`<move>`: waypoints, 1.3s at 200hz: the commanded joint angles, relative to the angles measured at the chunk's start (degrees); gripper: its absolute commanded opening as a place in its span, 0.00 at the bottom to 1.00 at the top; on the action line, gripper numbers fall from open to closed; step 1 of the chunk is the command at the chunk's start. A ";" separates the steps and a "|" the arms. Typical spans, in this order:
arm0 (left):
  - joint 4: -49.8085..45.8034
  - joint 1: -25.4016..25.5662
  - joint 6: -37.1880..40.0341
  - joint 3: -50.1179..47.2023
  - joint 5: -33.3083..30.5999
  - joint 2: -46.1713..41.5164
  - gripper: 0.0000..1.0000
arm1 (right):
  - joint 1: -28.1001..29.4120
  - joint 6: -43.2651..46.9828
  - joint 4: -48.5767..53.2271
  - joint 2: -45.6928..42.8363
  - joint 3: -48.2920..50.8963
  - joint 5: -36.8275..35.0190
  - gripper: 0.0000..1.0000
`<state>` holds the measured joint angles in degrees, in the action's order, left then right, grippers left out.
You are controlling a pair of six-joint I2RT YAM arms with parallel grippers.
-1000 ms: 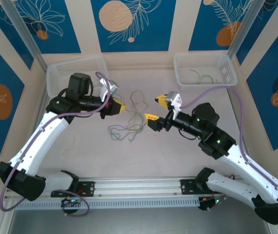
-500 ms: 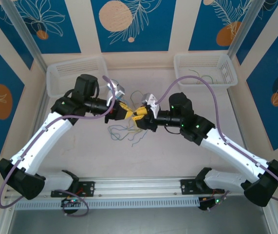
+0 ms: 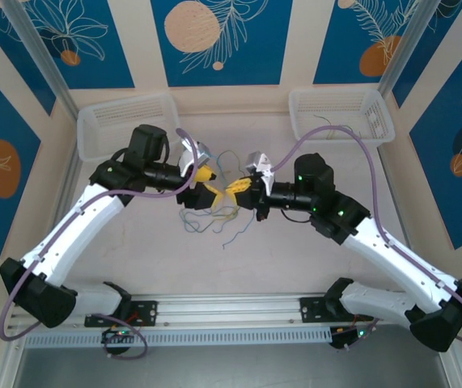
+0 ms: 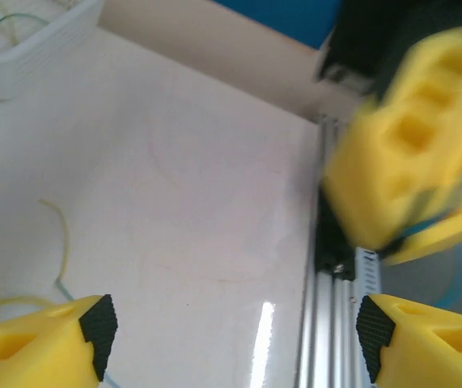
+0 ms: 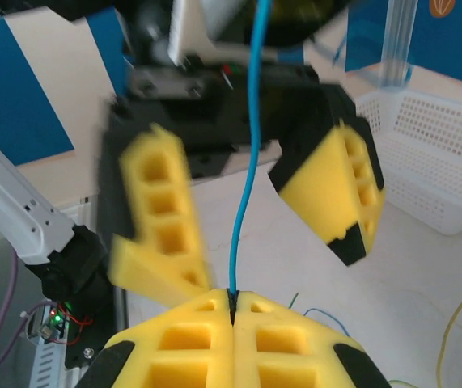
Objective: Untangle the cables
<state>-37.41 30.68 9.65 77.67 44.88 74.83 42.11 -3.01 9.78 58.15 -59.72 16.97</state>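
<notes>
The cables (image 3: pixel 214 217) lie as a loose tangle of blue, green and pale yellow wires on the table's middle. High above them the two grippers meet tip to tip. My right gripper (image 3: pixel 234 187) is shut on a blue cable (image 5: pixel 251 145), which rises straight up from its closed jaws (image 5: pixel 232 295). My left gripper (image 3: pixel 209 185) stands open, its yellow fingers (image 5: pixel 336 190) spread on either side of that blue cable. In the left wrist view its jaws (image 4: pixel 232 327) hold nothing, and a pale yellow wire (image 4: pixel 62 234) lies on the table below.
A white basket (image 3: pixel 125 121) stands at the back left. Another white basket (image 3: pixel 340 101) at the back right holds a few thin wires (image 3: pixel 336 129). An aluminium rail (image 3: pixel 231 311) runs along the near edge between the arm bases.
The right arm swung in toward the left gripper and shut on the blue cable. The left gripper, shut before, has opened.
</notes>
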 commanded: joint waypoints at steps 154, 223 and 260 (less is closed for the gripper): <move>11.73 0.71 -0.17 -5.46 19.99 -8.14 0.70 | -20.44 -22.98 5.65 4.60 -3.44 -4.60 0.00; 17.79 0.66 -1.57 -10.14 -5.16 -11.85 0.80 | -13.20 -12.55 -0.41 2.67 2.11 8.42 0.00; 18.29 0.64 3.78 -11.54 -11.47 -13.63 0.80 | -9.71 -2.14 8.27 5.46 -2.20 17.62 0.00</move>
<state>-20.86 31.00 9.21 65.71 39.59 63.11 29.85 -14.48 12.16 62.46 -58.41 26.52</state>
